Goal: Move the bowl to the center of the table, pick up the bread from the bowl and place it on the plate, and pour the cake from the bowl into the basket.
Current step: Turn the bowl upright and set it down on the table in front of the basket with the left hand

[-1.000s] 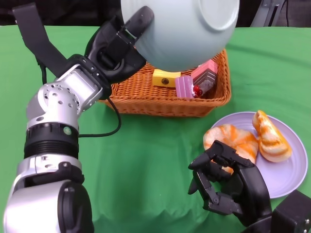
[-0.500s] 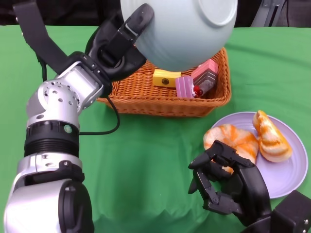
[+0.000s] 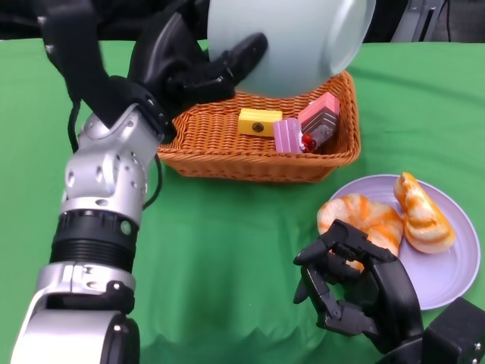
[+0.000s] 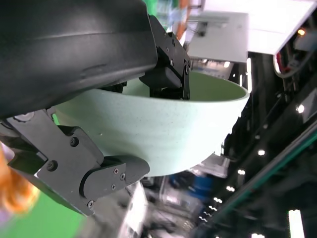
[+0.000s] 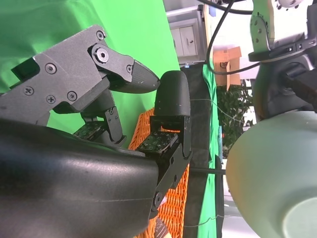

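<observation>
Two bread pieces (image 3: 386, 216) on the purple plate (image 3: 447, 273), near right. Left hand (image 3: 189, 64) grips the pale green bowl (image 3: 288, 42), tipped above the wicker basket (image 3: 258, 155) (cake blocks (image 3: 303, 129) inside). Right hand (image 3: 352, 292) curled, holding nothing.

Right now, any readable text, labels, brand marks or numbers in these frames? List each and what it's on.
None readable.
The cardboard box in the background of the right wrist view bears a dark printed mark, too small to read.
Bowl, basket, plate, bread, cake pieces: no visible text.
Left hand and right hand: no markings legible.
</observation>
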You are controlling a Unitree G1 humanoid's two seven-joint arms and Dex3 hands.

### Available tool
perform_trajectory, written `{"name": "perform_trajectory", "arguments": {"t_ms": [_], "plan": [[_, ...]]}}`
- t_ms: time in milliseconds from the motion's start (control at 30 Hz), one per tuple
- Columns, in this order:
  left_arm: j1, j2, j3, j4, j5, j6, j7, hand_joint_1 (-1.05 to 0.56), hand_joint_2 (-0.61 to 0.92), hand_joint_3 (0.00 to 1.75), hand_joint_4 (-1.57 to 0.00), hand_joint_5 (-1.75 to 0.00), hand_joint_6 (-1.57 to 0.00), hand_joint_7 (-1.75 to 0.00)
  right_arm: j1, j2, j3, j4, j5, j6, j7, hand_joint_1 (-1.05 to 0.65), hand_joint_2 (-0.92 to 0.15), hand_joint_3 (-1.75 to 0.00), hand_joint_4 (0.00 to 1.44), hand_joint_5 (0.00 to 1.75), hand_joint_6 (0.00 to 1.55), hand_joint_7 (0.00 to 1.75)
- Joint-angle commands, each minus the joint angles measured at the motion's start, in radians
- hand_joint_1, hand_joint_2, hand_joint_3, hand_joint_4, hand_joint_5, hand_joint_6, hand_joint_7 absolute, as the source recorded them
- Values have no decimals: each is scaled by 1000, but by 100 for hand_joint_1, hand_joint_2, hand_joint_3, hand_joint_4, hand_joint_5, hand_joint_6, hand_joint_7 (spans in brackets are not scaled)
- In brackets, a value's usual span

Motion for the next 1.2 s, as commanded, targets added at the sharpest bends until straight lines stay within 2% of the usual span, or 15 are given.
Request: {"name": "perform_trajectory", "arguments": {"t_ms": [33, 100, 267, 367, 567, 800, 1033, 1200], "plan": [[29, 37, -63, -6, 150, -270, 49, -12, 46, 130, -79, -173, -80, -148, -1, -11, -8, -4, 1, -4, -7, -13, -56, -100, 74, 155, 68, 128], [34, 43, -77, 15, 187, -350, 56, -11, 45, 132, -78, -173, -79, -148, -2, -9, -10, 1, -5, -15, -16, -13, -55, -101, 75, 154, 69, 128], [33, 50, -84, 55, 205, -430, 55, -11, 49, 129, -79, -171, -78, -149, 2, -10, -7, -4, -6, -7, -22, -12, -53, -104, 76, 154, 69, 127], [43, 89, -109, 74, 256, -515, 51, -10, 58, 116, -80, -172, -76, -147, 2, -9, -7, -1, 10, -12, -10, -12, -54, -104, 76, 154, 69, 127], [48, 166, -153, 132, 354, -713, 67, -10, 64, 107, -80, -175, -71, -153, -3, -15, -12, -15, -13, -7, -32, -14, -57, -103, 74, 154, 69, 128], [58, 226, -171, 185, 452, -886, 155, -9, 62, 108, -73, -174, -68, -156, -10, -25, -10, -43, 4, 38, -28, -13, -60, -98, 74, 157, 68, 128], [76, 260, -185, 190, 501, -950, 215, -8, 63, 108, -70, -175, -66, -157, -15, -29, -11, -43, 7, 38, -27, -13, -60, -94, 72, 160, 67, 129], [149, 333, -175, 153, 695, -1079, 400, -10, 57, 112, -69, -175, -67, -154, -14, -42, -11, -67, -17, 67, -53, -14, -60, -93, 72, 159, 68, 128]]}}
